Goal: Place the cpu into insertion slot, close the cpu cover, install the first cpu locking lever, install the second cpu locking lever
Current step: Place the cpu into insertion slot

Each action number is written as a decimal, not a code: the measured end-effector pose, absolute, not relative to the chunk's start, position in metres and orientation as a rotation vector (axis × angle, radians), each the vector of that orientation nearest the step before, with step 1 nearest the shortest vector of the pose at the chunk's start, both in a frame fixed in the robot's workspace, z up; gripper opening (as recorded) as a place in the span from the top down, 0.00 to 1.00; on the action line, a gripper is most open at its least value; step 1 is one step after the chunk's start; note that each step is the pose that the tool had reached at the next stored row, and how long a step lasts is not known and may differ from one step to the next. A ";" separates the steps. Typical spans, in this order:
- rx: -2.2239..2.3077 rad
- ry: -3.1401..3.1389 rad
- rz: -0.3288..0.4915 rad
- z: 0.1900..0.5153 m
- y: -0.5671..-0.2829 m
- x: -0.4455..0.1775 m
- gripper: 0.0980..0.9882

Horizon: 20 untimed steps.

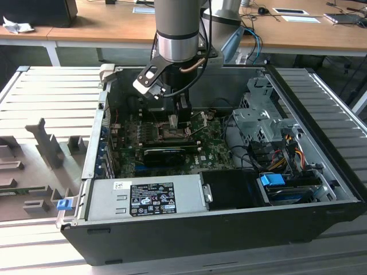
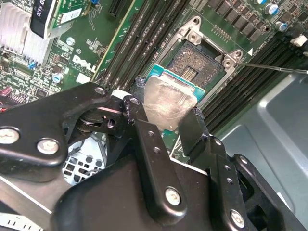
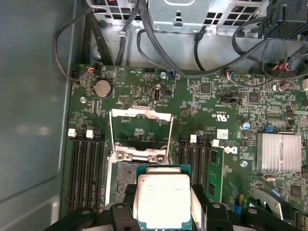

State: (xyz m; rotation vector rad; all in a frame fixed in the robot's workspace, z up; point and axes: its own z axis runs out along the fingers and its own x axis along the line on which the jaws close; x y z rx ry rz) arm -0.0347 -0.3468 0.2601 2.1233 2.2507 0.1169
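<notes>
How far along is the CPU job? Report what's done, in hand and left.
Done: nothing is seated; the insertion slot shows bare. In hand: the gripper grips the cpu just over that slot. Left: seating it and closing the cpu cover, which stands open.

The robot's round grey metal arm has a shiny silver ring and a black band. A thin brown cable curls beside it. Its chunky black metal gripper has flat bars dotted with round silver screws.

On slatted table (grey): computer case
</notes>
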 end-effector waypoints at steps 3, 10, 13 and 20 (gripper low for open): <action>2.123 2.251 0.117 0.258 -0.347 -0.035 0.52; 2.123 2.251 0.117 0.256 -0.347 -0.035 0.52; 2.123 2.251 0.117 0.255 -0.347 -0.035 0.52; 2.123 2.251 0.117 0.252 -0.347 -0.035 0.52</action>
